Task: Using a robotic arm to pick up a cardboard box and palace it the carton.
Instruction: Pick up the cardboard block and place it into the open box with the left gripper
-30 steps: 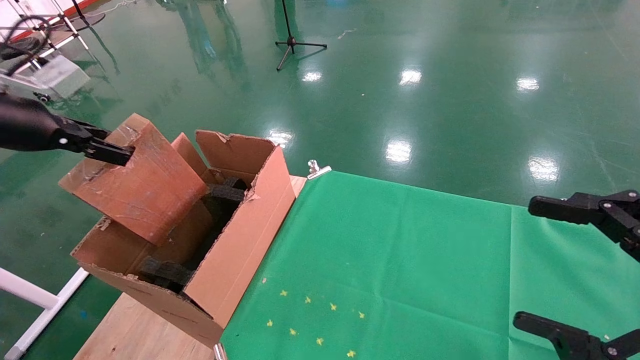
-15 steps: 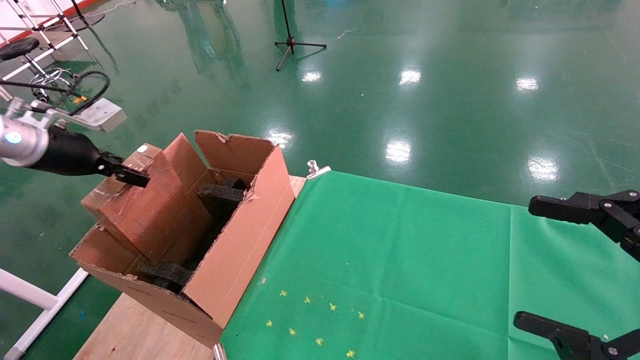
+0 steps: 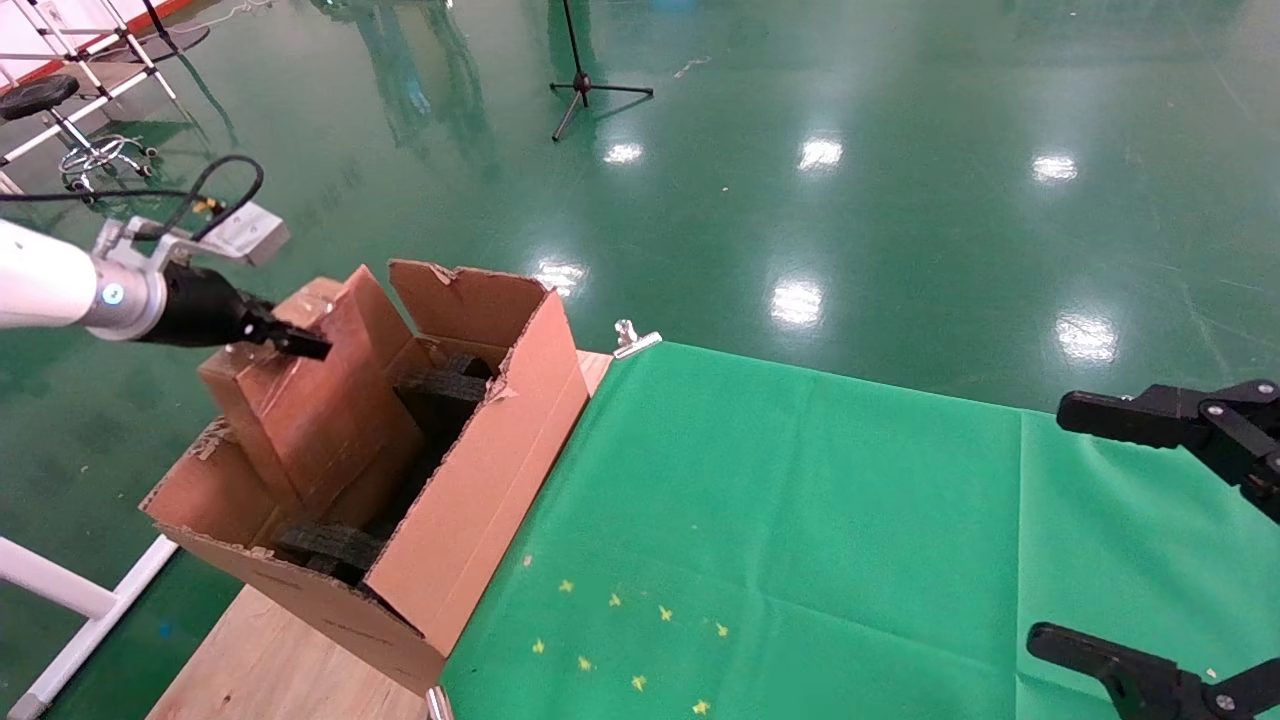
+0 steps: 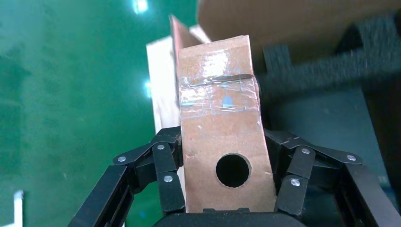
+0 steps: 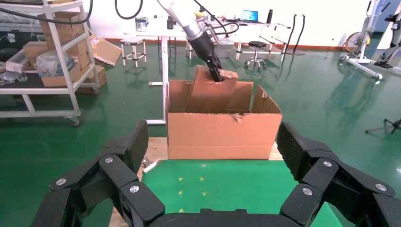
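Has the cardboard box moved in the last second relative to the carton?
Yes. The cardboard box, gripped by the left gripper, has dropped lower into the carton and stands more upright.

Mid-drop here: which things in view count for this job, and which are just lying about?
In the job:
- left gripper, shut on the cardboard box
- cardboard box, tilted, its lower end down in the carton
- carton, black foam blocks inside

Lying about:
- right gripper, open, parked over the green cloth
- metal clip
- tripod stand
- shelving cart
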Tool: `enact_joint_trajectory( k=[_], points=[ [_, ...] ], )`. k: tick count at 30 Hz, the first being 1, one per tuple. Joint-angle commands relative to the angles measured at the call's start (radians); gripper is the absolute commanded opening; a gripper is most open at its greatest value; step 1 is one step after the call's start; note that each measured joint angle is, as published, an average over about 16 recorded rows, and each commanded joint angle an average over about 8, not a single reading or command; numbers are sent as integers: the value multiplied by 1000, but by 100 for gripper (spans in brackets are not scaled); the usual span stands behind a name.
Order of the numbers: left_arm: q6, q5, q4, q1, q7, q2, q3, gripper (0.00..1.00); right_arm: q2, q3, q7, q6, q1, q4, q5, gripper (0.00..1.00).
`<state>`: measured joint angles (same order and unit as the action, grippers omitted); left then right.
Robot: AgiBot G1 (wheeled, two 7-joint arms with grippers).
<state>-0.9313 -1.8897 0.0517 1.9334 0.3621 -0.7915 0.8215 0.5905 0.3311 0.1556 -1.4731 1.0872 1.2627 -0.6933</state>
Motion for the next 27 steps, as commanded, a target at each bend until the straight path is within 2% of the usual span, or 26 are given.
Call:
enact_joint_trajectory(
  k=[1, 12, 27],
  points=[
    [23, 14, 3, -4, -14, -3, -10, 0, 0, 0, 0, 0, 0, 0, 0, 100],
    [45, 42, -37, -35, -37, 1, -29, 0, 0, 0, 0, 0, 0, 0, 0, 100],
    [136, 78, -81, -180, -38, -21, -54, 0, 0, 0, 0, 0, 0, 0, 0, 100]
  ],
)
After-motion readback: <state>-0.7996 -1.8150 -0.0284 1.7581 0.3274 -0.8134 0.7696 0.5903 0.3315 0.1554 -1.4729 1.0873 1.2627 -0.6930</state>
